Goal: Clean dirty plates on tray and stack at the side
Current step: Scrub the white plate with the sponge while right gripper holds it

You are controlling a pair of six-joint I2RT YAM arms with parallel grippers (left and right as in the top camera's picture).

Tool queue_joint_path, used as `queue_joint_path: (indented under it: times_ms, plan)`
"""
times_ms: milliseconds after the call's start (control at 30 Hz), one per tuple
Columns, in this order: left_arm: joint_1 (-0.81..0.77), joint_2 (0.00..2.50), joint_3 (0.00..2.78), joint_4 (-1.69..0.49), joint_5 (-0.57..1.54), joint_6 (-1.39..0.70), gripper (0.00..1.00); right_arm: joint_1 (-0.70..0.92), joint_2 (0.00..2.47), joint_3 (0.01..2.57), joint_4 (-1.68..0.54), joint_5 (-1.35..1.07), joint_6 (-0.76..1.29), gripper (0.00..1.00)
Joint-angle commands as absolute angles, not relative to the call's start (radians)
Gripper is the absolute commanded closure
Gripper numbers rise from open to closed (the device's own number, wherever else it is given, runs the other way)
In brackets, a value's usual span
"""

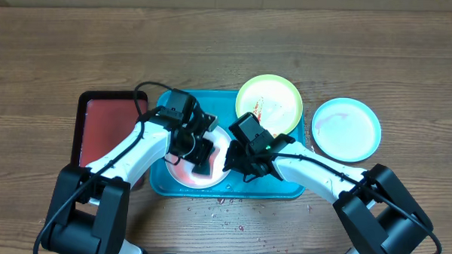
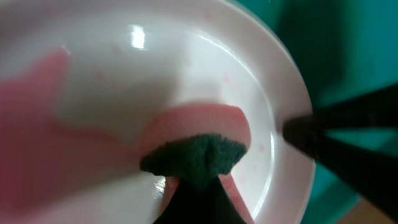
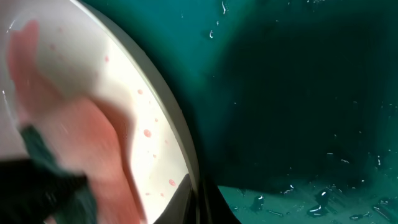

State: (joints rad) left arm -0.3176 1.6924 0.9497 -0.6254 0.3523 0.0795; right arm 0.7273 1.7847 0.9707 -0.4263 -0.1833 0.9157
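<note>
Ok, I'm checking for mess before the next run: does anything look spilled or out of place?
Yes. Red specks are scattered on the table just in front of the tray, outside it. The yellow-green plate also sits across the tray's far rim, partly hanging outside.

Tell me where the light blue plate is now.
Overhead view: the light blue plate sits on the table, right of the tray, beside the yellow-green plate.
</note>
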Motion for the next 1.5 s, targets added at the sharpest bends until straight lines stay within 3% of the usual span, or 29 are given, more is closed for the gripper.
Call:
queue_joint_path:
  times_ms: [0,167,267,433,467,567,633,733,1067,1267,1467]
  plan:
    - [-0.322,1.697,0.939,-0.535,0.076,-0.031,0.96,0.725,1.791,0.983,-0.421,-0.204,0.915,0.96]
    - [-0.319,1.697,0.930,-0.474,-0.375,-0.292,0.96,0.725,1.791,0.983,-0.421,-0.203,0.915,0.96]
    - [-0.319,1.697,0.930,-0.566,-0.401,-0.390,0.96,0.725,1.791,0.983,-0.421,-0.203,0.912,0.96]
    - [-0.321,1.697,0.930,-0.745,0.012,-0.205,0.96,0.725,1.791,0.983,-0.420,-0.203,0.912,0.96]
    - [-0.321,1.697,0.930,-0.785,0.192,-0.100,0.96,0.725,1.791,0.983,-0.420,-0.203,0.912,0.96]
    - [-0.322,1.697,0.930,-0.804,0.471,0.072,0.96,0.725,1.791,0.983,-0.419,-0.204,0.912,0.96]
    - [-0.322,1.697,0.930,-0.780,0.551,0.101,0.96,0.725,1.791,0.983,-0.419,-0.204,0.912,0.96]
    - [-0.322,1.698,0.929,-0.686,0.459,0.053,0.96,0.725,1.791,0.983,-0.421,-0.204,0.912,0.96]
    - [-0.321,1.741,0.929,-0.373,-0.134,-0.247,0.96,0.725,1.791,0.983,-0.421,-0.204,0.908,0.96]
    - [-0.321,1.760,0.929,-0.652,-0.273,-0.451,0.96,0.725,1.791,0.983,-0.424,-0.204,0.908,0.96]
    - [-0.321,1.760,0.935,-0.822,-0.197,-0.401,0.96,0.725,1.791,0.983,-0.424,-0.204,0.908,0.96]
